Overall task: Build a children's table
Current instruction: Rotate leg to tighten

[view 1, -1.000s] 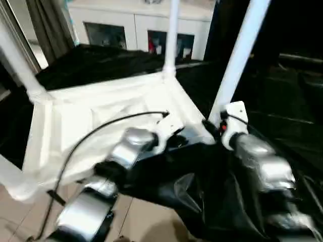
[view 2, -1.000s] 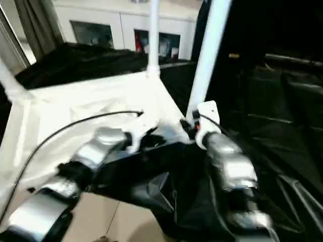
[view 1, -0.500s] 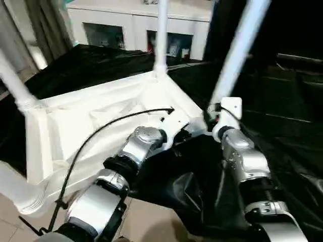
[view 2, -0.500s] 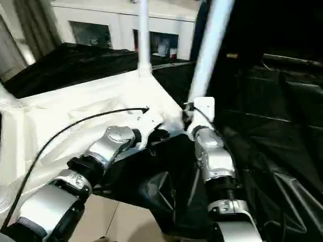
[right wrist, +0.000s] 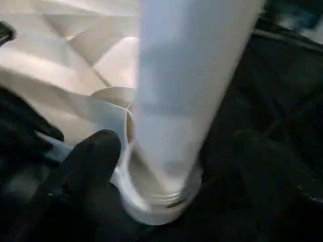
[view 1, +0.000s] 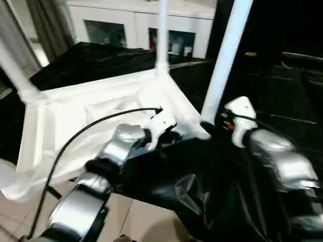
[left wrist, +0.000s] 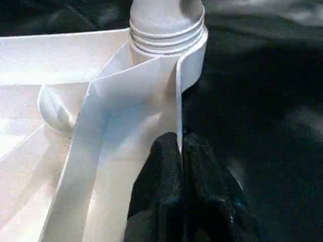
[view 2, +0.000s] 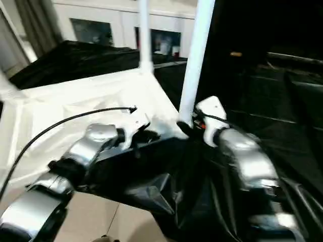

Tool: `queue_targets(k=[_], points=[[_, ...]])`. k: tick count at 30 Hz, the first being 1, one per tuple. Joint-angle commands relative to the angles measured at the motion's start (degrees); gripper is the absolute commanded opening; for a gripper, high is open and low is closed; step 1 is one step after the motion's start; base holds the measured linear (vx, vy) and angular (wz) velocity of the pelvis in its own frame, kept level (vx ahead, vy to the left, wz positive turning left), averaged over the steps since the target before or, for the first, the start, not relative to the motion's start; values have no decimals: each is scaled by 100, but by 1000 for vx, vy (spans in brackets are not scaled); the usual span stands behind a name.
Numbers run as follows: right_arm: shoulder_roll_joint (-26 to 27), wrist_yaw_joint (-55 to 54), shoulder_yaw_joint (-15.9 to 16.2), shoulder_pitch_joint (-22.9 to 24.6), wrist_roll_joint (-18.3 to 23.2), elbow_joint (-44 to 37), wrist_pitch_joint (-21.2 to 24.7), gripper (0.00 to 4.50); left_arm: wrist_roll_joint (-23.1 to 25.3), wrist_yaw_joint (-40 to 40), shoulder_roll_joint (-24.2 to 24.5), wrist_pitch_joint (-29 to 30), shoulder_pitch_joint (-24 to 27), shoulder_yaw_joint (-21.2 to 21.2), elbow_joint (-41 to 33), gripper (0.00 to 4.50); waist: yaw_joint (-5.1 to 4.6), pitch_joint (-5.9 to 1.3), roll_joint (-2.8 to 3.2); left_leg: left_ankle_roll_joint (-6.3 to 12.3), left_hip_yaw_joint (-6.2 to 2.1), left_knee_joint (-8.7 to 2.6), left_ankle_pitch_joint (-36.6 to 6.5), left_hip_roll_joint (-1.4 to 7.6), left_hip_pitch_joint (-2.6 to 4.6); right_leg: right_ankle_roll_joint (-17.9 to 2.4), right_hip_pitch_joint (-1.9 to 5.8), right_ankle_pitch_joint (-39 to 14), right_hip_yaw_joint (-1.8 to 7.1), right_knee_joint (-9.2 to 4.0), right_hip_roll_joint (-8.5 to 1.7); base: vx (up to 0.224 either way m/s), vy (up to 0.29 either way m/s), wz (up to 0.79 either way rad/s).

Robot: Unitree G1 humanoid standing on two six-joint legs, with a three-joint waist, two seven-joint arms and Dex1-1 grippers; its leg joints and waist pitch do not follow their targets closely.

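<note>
Left gripper [left wrist: 179, 151], wrist view: the two black fingers are pressed together on the thin raised rim of the white tabletop [left wrist: 101, 131], pinching that wall just below a corner socket in which the threaded base of a leg [left wrist: 166, 25] sits; ribs of the underside run off beside the rim, and black sheeting [left wrist: 262, 101] lies beyond the corner. Right gripper [right wrist: 171, 181], wrist view: the fingers stand apart on either side of the near leg's [right wrist: 186, 85] lower end, one black finger [right wrist: 93, 156] beside the socket collar and the other blurred on the far side; whether the pads touch the tube cannot be told. Head views: the tabletop [view 1: 91, 113] lies upside down, ribbed underside up, on a surface draped in black sheeting [view 1: 202, 191], with one corner overhanging the tiled floor [view 1: 136, 227]. Four legs rise upright from corner sockets: the near leg [view 1: 222, 65] at the corner closest to the right gripper [view 1: 209, 126], a second [view 1: 162, 35] at the far corner, a third [view 1: 15, 70] at the left corner, a fourth at the corner over the tiled floor. The left gripper [view 1: 171, 135] meets the tabletop's near rim just beside the near leg's socket, a black cable [view 1: 86, 133] arching over its silver forearm. White cabinets [view 1: 141, 25] stand in the background.
</note>
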Motion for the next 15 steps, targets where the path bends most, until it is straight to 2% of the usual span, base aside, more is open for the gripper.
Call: queue_targets(k=[1,2,4,6,8,9,13,14,15], points=[[-125,401,94,65,139,-192,96,404,-436,-460,-56,-372,-9,5,-543,0,11,-429,-117,581,26,-337,-1004,109,56,-1188,384,-1286,248,-315,-289,0,0,0],[-125,401,94,65,139,-192,96,404,-436,-460,-56,-372,-9,5,-543,0,18,-420,-114,541,29,-344,-1086,108,61,-1162,372,-1456,246,-338,-297,0,0,0],[-451,919,182,178,223,-286,141,404,-597,-1069,146,-177,219,-110,-1007,0,51,-413,-130,475,24,-356,-1161,132,75,-1107,371,-1659,248,-351,-311,0,0,0],[-557,1099,222,216,258,-315,127,404,-627,-1190,195,-136,270,-117,-1123,0,79,-405,-131,457,42,-349,-1205,123,83,-1029,339,-1809,254,-369,-296,0,0,0],[-633,1260,231,268,352,-375,194,404,-623,-1211,224,-125,296,-98,-1167,0,86,-408,-143,440,32,-353,-1148,122,69,-967,347,-1912,244,-373,-304,0,0,0],[-669,1322,236,286,387,-400,213,379,-622,-1225,234,-108,312,-87,-1201,0,84,-406,-151,419,27,-354,-1132,120,58,-939,351,-1947,240,-374,-305,0,0,0],[-669,1418,170,272,465,-374,239,366,-625,-1284,275,-14,355,-68,-1320,0,76,-403,-143,382,17,-355,-1157,111,50,-863,350,-2081,232,-387,-308,0,0,0],[-666,1430,163,269,479,-373,238,339,-627,-1288,278,0,361,-69,-1340,0,72,-408,-148,376,14,-355,-1132,113,47,-856,352,-2065,232,-386,-309,0,0,0],[-658,1460,156,256,524,-366,249,339,-642,-1323,295,50,389,-80,-1415,0,71,-409,-152,379,16,-351,-1114,110,48,-856,348,-2045,233,-385,-304,0,0,0]])
